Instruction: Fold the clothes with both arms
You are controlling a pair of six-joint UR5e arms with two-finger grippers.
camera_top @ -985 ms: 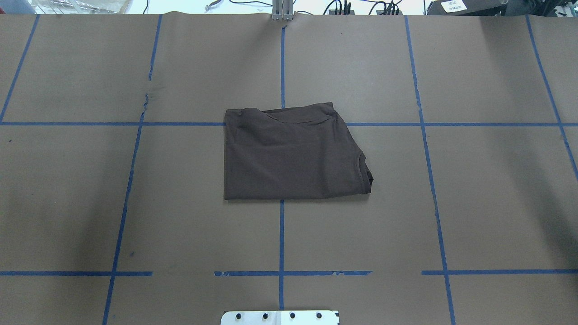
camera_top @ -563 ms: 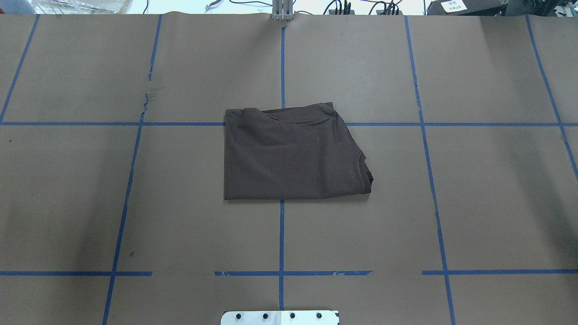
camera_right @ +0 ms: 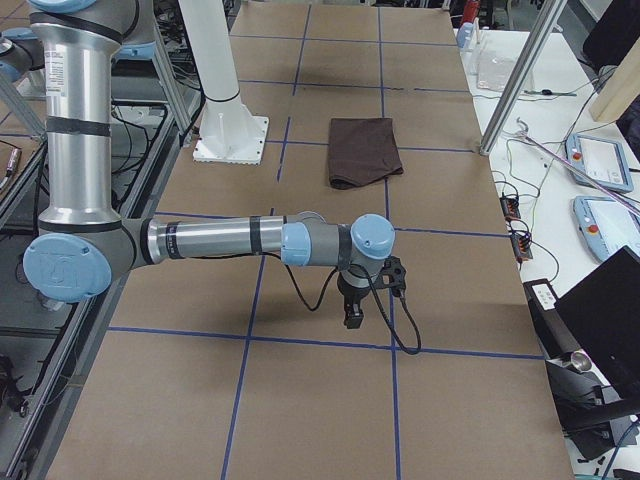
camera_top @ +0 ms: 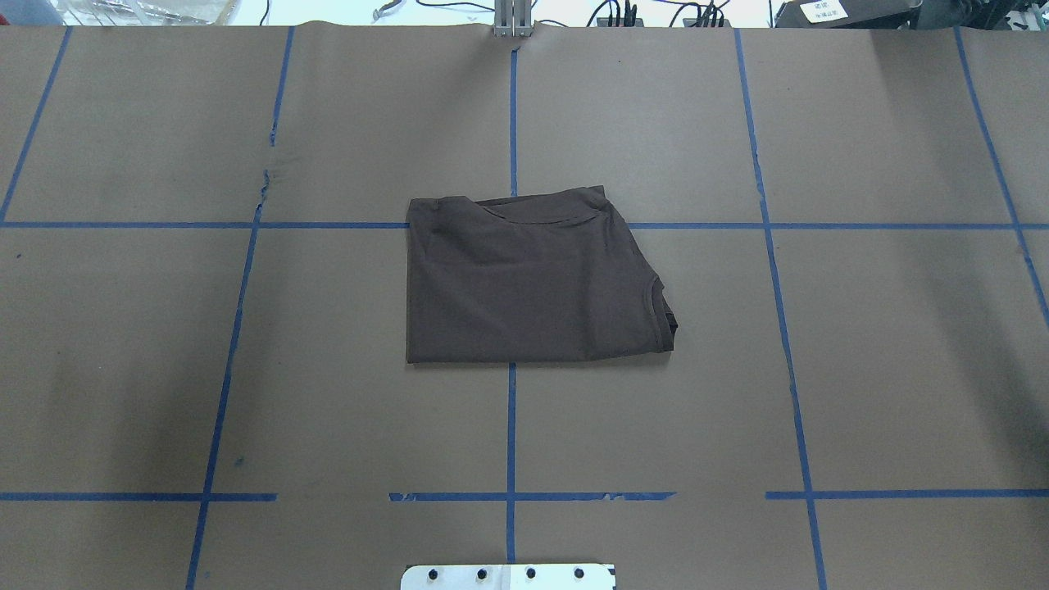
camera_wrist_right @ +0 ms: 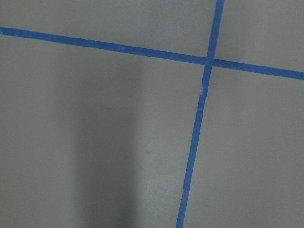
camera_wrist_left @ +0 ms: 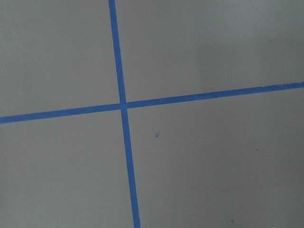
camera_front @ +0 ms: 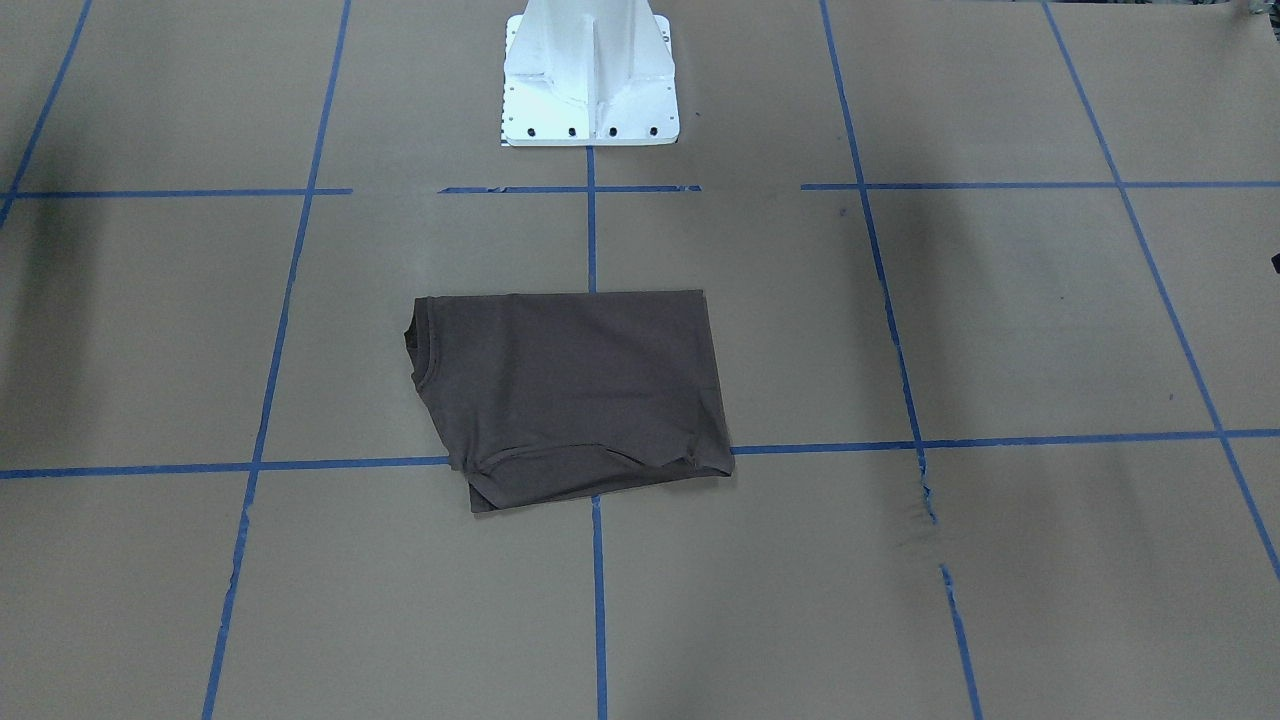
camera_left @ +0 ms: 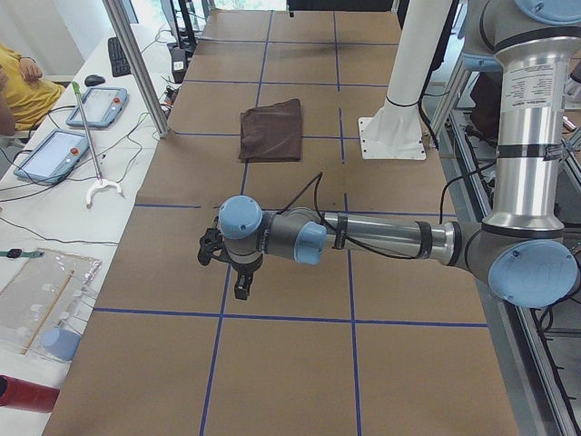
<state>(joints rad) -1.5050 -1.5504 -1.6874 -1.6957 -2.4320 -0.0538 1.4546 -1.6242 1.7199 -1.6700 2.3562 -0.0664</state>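
front-facing view: the t-shirt (camera_front: 570,395) is lying folded flat at the middle of the table (camera_front: 1000,320), overlapping blue tape lines (camera_front: 850,447). overhead view: its collar (camera_top: 656,305) is facing the robot's right. left side view: the left gripper (camera_left: 240,291) is hanging over bare table, well apart from the t-shirt; jaws: cannot tell. right side view: the right gripper (camera_right: 353,318) is hanging likewise; jaws: cannot tell. wrist views: both are showing tape crossings.
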